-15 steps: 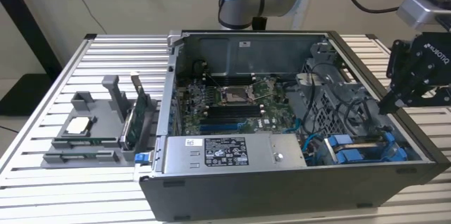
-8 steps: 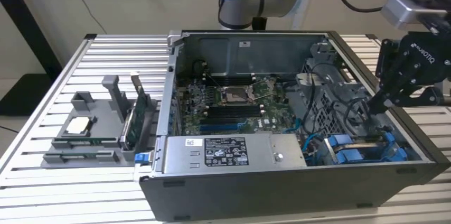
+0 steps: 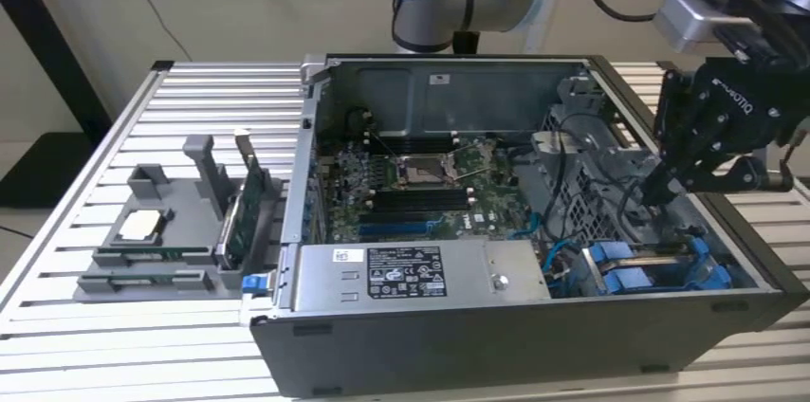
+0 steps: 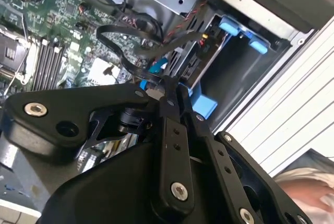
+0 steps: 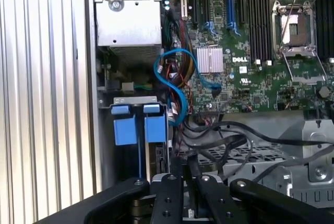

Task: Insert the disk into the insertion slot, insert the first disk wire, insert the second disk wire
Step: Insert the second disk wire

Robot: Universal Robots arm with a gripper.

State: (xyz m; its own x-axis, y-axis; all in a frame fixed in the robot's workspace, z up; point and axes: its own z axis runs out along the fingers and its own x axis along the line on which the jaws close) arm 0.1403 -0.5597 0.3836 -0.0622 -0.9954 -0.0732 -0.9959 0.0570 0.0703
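Observation:
My gripper point(image 3: 658, 195) reaches down into the open computer case at the exterior view's right, beside the insertion slot point(image 3: 658, 267). The slot is a dark bay with bright blue rails and two blue tabs point(image 5: 140, 125). In both wrist views the fingertips point(image 4: 168, 85) are pressed together on a black disk wire point(image 4: 122, 51), which loops back toward the drive cage. The wire's gripped end sits just beside the bay's opening point(image 5: 133, 161). The disk's body is hidden inside the bay. A blue plastic piece point(image 4: 206, 106) shows right next to my fingertips.
The motherboard point(image 3: 418, 184) fills the middle of the case. A grey power supply box point(image 3: 405, 274) with a white sticker sits near the front. A blue cable point(image 5: 172, 78) and more black wires point(image 5: 271, 140) curl near the bay. A grey fixture point(image 3: 152, 231) with parts stands on the slatted table at the exterior view's left.

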